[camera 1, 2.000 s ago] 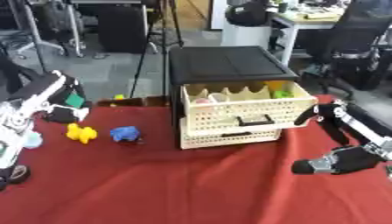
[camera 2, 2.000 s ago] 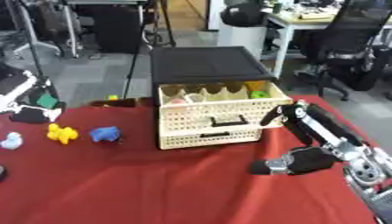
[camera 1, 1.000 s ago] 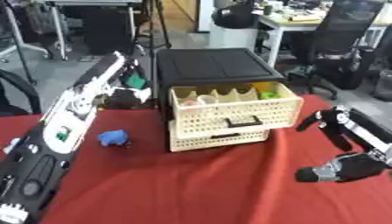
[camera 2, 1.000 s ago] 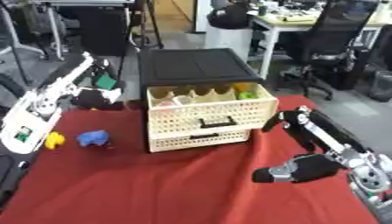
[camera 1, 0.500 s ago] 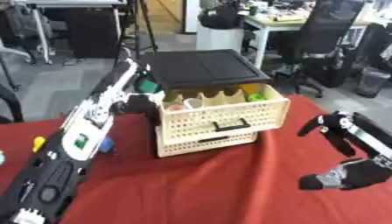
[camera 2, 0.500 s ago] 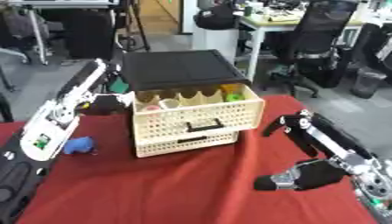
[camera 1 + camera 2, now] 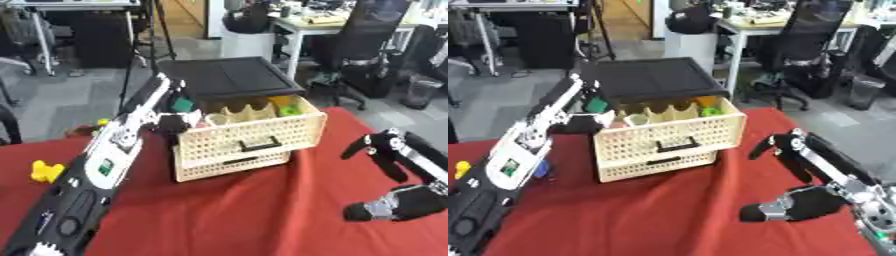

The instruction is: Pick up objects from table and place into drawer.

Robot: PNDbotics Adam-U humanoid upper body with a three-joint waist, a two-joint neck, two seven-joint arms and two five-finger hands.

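The left arm stretches long across the red tablecloth (image 7: 262, 210), reaching up to the cream perforated drawer unit (image 7: 245, 145) with its black top (image 7: 229, 76). The left hand (image 7: 175, 120) sits right at the near left corner of the pulled-out upper drawer (image 7: 671, 132), and a green object (image 7: 182, 105) shows there at the drawer's edge. The fingers are bunched against that corner, but whether they actually grip the green piece cannot be told from here.

Inside the open drawer there are already pale shapes and a bright yellow-green item (image 7: 287, 107) toward the right end. The lower drawer (image 7: 232, 162) is closed.

Out on the cloth, a yellow toy (image 7: 44, 171) lies well to the left, apart from the unit. A bit of blue (image 7: 541, 170) peeks out beside the left arm.

Over on the right, the right hand (image 7: 794, 207) hovers above the cloth, fingers spread open, holding nothing, its forearm angling up behind it.
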